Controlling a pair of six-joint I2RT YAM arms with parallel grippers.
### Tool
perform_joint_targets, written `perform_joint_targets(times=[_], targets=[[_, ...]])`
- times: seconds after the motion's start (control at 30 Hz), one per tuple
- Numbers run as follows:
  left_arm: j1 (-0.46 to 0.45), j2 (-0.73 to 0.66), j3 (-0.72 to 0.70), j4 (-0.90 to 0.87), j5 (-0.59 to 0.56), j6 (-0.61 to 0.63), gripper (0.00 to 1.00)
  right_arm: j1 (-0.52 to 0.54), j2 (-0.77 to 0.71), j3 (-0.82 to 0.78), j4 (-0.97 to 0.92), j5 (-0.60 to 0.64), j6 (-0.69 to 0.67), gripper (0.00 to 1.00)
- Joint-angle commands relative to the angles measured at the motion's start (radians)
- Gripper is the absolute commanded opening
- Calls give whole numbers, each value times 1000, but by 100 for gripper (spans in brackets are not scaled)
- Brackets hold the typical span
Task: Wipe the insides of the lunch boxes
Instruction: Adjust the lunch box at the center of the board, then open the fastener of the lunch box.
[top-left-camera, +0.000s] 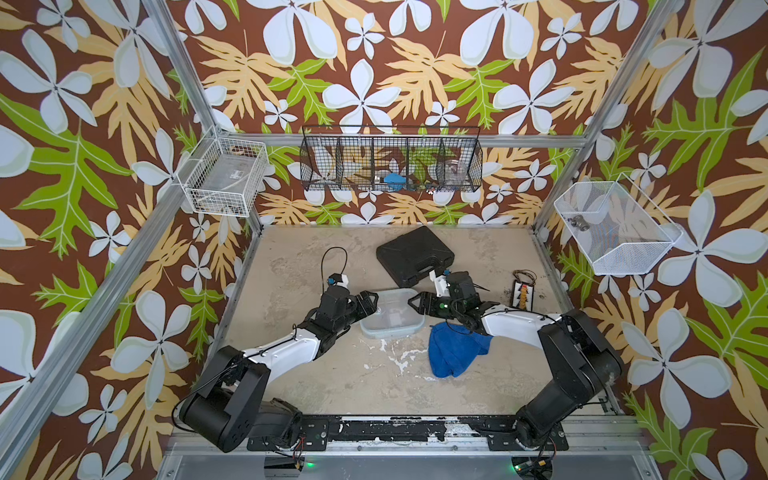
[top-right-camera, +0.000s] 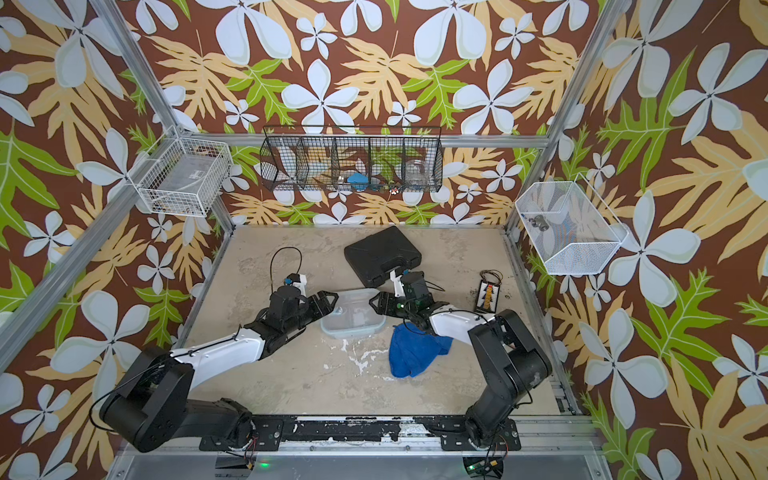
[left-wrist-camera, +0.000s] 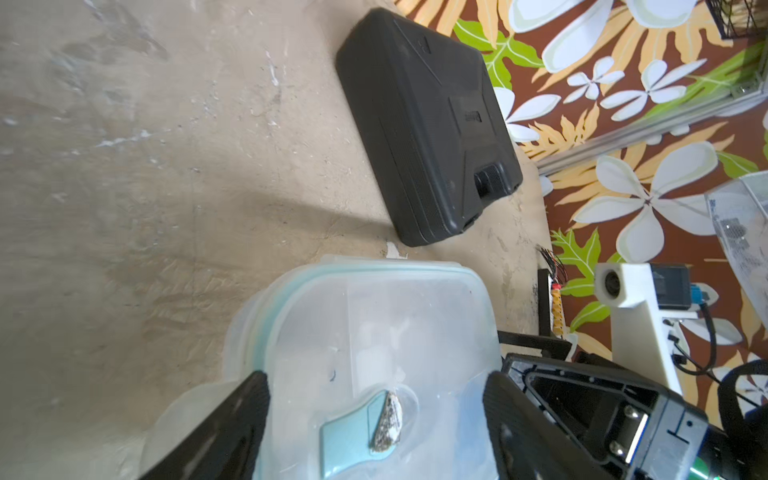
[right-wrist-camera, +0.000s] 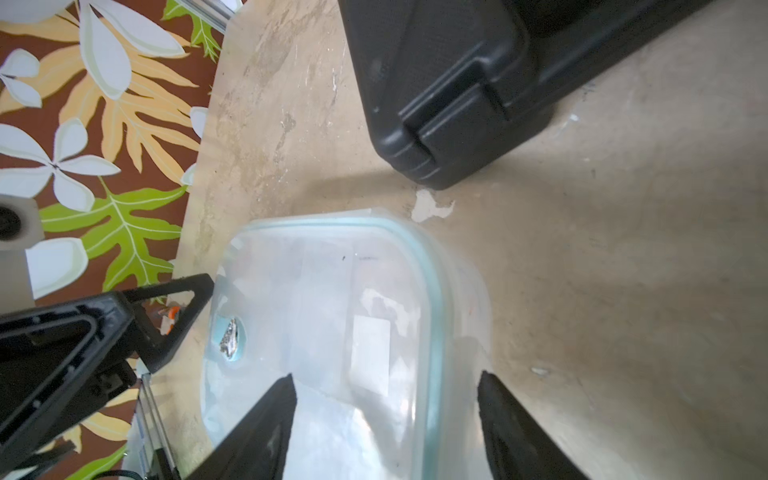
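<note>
Here the tub (top-left-camera: 392, 313), lid (left-wrist-camera: 374, 324) on top, lies at centre frame in both top views, between the two grippers. The left gripper (top-left-camera: 374, 304) is at its left end, jaws wide apart over the lid's tab (left-wrist-camera: 357, 432). The right gripper (top-left-camera: 414, 306) is at its right end, jaws likewise apart. Both arms reach in low from the lower corners, angled inward.

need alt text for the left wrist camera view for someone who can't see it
A clear lunch box with its teal-rimmed lid on top fills the foreground, framed by the spread black fingers of the left pincer. Beyond it a closed black hard case lies on the worn beige table, with floral wallpaper behind.
</note>
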Motion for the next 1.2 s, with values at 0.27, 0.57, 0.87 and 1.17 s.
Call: perform_joint_targets(times=[0.27,0.57,0.87,1.17], targets=[[0,-150,23,-228,-195,41,85,31,135,153,114,-65,88,71],[-23,-148,104,-273,-172,82,79,-57,68,-17,319,-96,255,73],[-98,-78,110,-273,-171,62,68,-73,123,-186,768,-195,579,69],[-119,-42,103,-263,-176,86,67,-63,194,-295,1022,-177,788,65]])
